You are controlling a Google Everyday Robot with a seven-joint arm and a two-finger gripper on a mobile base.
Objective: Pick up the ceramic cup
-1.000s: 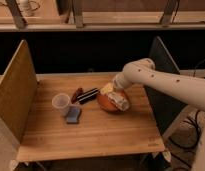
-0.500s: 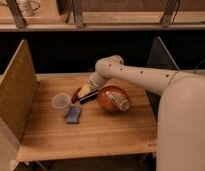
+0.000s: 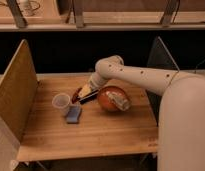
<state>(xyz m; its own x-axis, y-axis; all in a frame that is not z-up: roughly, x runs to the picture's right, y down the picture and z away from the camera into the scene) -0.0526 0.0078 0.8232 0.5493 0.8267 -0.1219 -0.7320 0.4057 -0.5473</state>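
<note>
The ceramic cup [image 3: 61,103] is small, pale and round, and stands upright on the left part of the wooden table [image 3: 96,132]. My gripper [image 3: 85,92] is at the end of the white arm, low over the table, a little to the right of the cup and behind it, apart from it. It hangs over a dark red flat object [image 3: 79,93].
A reddish-brown bowl [image 3: 108,102] with a pale object [image 3: 119,100] in it sits right of the gripper. A blue sponge [image 3: 73,114] lies just in front of the cup. Upright panels stand at the table's left [image 3: 16,87] and right [image 3: 161,55] sides.
The arm has swung left, from over the bowl towards the cup. The gripper is now left of the bowl, near the cup. Cup, sponge and bowl have not moved.
</note>
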